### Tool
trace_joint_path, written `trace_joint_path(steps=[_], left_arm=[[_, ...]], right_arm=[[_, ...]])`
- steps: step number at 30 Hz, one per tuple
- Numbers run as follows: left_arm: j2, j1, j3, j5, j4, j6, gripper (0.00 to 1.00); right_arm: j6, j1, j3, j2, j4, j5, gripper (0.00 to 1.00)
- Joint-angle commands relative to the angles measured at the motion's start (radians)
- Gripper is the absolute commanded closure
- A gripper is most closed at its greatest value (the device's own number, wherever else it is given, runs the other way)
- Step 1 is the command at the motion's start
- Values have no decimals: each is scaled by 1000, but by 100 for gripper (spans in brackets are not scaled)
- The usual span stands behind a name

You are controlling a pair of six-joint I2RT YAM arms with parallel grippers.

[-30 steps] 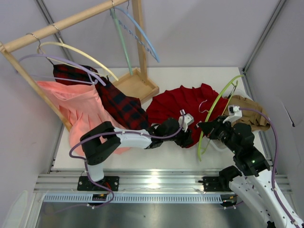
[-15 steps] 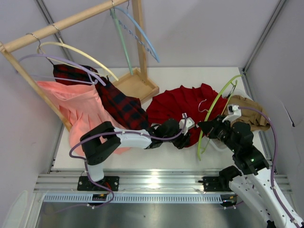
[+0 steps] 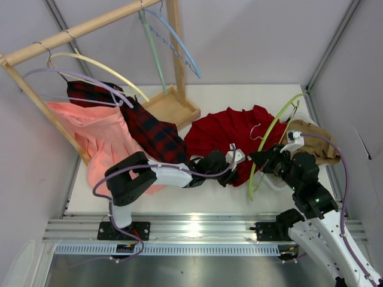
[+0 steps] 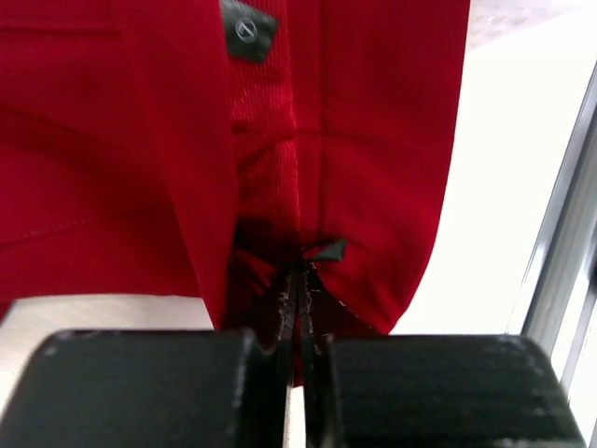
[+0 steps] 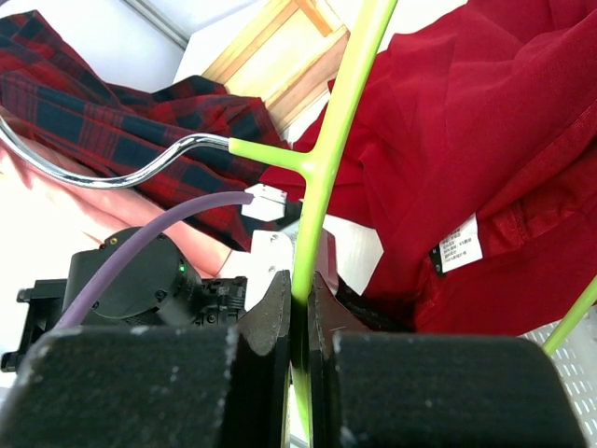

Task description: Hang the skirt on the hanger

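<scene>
Inside the closed left end effector [image 4: 297, 308] lies an edge of the skirt [image 4: 121, 140].

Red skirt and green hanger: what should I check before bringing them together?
1. Left gripper shut on the skirt: ok, its fingers pinch a fold at the edge.
2. Right gripper shut on the hanger: ok, clamped on the green bar.
3. Hanger threaded into the skirt: not ok, it only crosses the skirt's right side.
4. Hook free of cloth: cannot tell.
5. Skirt clear of the plaid skirt: cannot tell, their edges meet in the top view.
</scene>
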Motion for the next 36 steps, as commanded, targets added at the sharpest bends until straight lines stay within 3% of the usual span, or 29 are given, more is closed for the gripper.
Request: trace_joint_path(steps=[1, 12, 22, 36], left_arm=[[-30, 18, -26, 27, 118, -2, 100], [-135, 35, -194, 102, 328, -65, 100], [-167, 34, -241, 189, 448, -75, 100], [-181, 41, -304, 312, 577, -28, 100]], right_arm=[[-5, -8, 20, -8, 86, 15, 100], [115, -20, -60, -47, 276, 94, 100], [204, -20, -132, 47, 513, 91, 100], [142, -23, -159, 62, 566, 93, 100]])
